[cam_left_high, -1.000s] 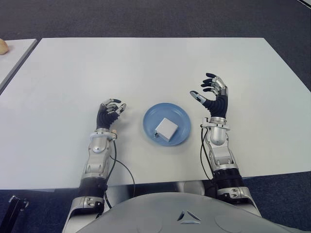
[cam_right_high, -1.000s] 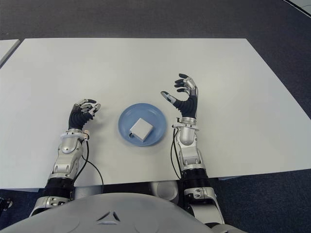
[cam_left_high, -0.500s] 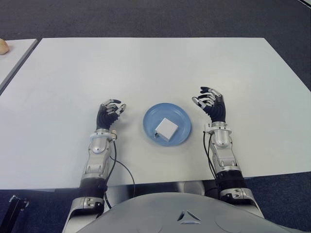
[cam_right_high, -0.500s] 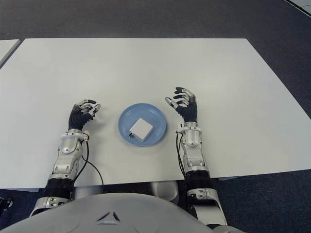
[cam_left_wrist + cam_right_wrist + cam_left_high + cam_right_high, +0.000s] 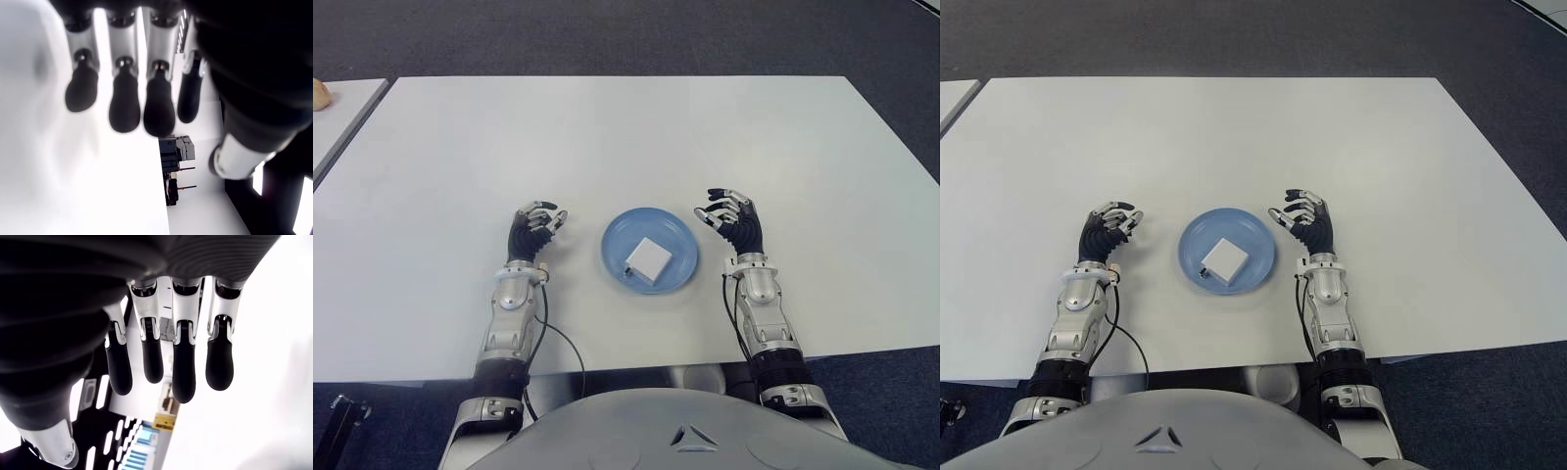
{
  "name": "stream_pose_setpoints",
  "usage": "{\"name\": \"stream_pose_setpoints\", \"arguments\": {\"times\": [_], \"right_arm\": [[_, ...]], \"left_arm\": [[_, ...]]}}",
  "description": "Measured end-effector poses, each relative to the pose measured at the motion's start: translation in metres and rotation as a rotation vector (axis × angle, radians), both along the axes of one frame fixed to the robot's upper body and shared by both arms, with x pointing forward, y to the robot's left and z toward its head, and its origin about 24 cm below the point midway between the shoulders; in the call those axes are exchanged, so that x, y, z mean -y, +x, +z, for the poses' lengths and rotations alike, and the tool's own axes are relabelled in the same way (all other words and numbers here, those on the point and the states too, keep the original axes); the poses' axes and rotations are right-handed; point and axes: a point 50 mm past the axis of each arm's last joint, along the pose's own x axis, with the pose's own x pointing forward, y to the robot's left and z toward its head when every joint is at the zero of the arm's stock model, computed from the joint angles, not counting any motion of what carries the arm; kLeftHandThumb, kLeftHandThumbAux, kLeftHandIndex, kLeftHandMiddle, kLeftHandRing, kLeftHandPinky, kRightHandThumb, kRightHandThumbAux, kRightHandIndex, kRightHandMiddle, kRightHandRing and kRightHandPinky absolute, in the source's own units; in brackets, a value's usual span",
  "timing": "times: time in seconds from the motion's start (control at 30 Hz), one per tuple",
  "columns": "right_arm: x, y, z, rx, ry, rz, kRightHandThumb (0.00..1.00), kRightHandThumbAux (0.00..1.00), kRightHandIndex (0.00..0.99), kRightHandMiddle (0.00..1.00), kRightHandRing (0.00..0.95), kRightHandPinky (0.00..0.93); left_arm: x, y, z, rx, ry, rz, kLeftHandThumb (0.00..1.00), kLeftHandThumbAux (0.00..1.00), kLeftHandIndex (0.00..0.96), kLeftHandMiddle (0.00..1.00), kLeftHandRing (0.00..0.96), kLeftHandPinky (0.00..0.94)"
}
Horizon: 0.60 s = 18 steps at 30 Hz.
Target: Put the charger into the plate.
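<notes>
White charger (image 5: 648, 258) sits in blue plate (image 5: 679, 237), frame center. Left hand (image 5: 532, 229) and right hand (image 5: 732, 217) flank it, fingers loosely curled, empty.

R hand (image 5: 166, 357): four fingers (image 5: 183, 367) side by side, loosely extended, nothing held; thumb (image 5: 51, 445) apart from them.

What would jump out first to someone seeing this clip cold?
The blue plate at the near middle of the white table, with the white charger lying inside it. Next, the two hands flanking it, both empty: the left hand to the plate's left and the right hand just off its right rim, fingers loosely curled.
</notes>
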Motion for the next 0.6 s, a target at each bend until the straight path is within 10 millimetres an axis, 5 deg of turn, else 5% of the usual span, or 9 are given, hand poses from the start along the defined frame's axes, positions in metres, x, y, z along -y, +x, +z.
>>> {"name": "stream_pose_setpoints", "arguments": {"times": [0.6], "right_arm": [[0.0, -0.005, -0.013, -0.048, -0.005, -0.008, 0.705, 0.731, 0.429, 0.602, 0.619, 0.627]], "left_arm": [[0.0, -0.001, -0.004, -0.009, 0.003, -0.003, 0.707, 0.715, 0.436, 0.734, 0.721, 0.72]]}}
